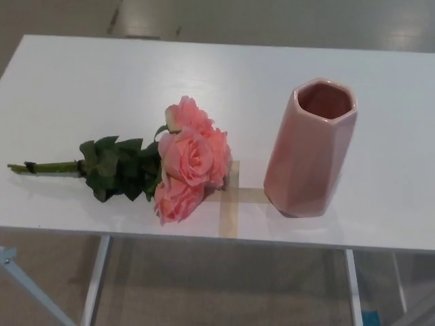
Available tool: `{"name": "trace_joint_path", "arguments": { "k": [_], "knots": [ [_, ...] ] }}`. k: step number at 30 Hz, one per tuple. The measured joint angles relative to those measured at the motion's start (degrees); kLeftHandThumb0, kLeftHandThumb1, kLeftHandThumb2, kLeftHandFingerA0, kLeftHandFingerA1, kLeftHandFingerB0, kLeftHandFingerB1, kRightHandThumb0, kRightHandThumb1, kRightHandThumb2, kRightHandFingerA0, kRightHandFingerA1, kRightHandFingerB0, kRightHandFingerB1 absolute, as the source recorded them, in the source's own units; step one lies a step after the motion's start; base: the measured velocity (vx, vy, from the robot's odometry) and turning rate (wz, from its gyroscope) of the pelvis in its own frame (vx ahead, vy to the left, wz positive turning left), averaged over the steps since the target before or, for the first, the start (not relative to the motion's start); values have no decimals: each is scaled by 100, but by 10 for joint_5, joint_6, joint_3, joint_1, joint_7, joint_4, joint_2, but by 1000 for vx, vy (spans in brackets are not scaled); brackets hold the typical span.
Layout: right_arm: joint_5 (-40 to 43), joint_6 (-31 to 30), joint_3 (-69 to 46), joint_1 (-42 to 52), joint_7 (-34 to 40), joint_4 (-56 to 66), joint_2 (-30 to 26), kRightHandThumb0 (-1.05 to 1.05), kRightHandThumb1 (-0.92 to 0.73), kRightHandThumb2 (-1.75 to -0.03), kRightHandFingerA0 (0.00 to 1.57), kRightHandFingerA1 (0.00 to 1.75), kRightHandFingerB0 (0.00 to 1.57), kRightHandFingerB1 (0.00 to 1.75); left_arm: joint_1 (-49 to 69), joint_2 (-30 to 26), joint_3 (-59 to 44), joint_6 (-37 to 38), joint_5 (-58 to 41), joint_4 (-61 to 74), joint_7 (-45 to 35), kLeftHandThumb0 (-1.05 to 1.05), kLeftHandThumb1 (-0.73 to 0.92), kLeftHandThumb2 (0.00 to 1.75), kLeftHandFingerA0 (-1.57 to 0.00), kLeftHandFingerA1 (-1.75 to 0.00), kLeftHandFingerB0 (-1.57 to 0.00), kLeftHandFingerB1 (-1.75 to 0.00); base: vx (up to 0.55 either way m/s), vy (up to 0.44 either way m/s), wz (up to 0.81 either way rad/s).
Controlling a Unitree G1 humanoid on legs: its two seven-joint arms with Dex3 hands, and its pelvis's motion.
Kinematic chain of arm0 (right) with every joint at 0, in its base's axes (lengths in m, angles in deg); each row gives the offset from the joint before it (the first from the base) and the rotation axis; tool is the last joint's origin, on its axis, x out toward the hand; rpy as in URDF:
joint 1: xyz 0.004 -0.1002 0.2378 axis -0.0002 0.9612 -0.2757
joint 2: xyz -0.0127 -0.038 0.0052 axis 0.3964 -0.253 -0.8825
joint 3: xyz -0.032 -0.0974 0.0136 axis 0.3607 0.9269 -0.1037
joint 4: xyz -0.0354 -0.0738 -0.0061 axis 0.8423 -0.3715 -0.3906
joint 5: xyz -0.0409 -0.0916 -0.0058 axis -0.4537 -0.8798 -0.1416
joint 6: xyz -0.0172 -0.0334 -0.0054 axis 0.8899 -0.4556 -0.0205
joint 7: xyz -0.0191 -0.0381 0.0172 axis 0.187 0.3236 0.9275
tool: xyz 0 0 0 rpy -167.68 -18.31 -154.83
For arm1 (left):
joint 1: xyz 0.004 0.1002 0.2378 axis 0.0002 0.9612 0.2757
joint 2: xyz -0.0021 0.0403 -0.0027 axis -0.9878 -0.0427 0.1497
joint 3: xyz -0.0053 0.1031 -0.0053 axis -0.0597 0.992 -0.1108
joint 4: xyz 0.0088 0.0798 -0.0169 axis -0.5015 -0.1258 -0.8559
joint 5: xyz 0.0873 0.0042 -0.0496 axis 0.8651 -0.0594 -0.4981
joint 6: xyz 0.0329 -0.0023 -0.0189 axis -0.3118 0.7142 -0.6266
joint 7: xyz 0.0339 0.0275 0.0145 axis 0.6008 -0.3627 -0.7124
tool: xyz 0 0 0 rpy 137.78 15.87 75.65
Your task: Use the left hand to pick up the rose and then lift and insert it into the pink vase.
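Neither of the robot's hands showed in the head view, so nothing could be said of their fingers or of how the rose lay relative to them. Nearest the camera, below the table's front edge, pale metal legs (95, 278) stood on a brownish floor (224, 285). On the white table (81, 88), close to that front edge, a cross of tan tape (230, 217) was stuck flat. The rose (187, 159), really a small bunch of salmon-pink blooms, lay on its side just left of the tape, its blooms overlapping the tape's edge, dark green leaves behind them and the thin stem pointing toward the left edge. Right of the tape stood the pink vase (311, 149), upright, faceted, its mouth open, near the rose but apart from it. Beyond the far edge lay a blurred strip, probably more floor.
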Motion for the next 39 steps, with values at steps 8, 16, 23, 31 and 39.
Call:
{"name": "trace_joint_path", "arguments": {
  "k": [8,16,23,31,39],
  "knots": [
    [1,7,-2,0,1,-7,0,-25,-59,-58,72,45,58,41,0,0,-1,18,-1,-9,1,-37,44,66,-56,-48,-45,-45,0,0,0],
    [0,8,0,-2,4,-9,0,-25,-59,-58,72,45,58,41,4,-4,18,42,0,-3,-26,-59,37,72,-7,-40,0,-25,0,0,0],
    [-1,8,1,-3,4,-9,0,-25,-59,-58,72,45,58,41,11,-19,57,49,2,31,-98,-59,35,78,0,-21,0,-22,0,0,0],
    [-2,8,3,-3,4,-9,0,-24,-59,-58,72,45,57,41,101,-50,86,69,-2,194,-172,-27,16,80,-6,-50,-7,-48,0,0,0],
    [-2,8,8,-4,5,-9,0,-24,-59,-58,72,44,58,41,198,-94,91,71,-27,349,-247,-44,38,53,-26,-32,-31,-31,0,0,0]
  ]
}}
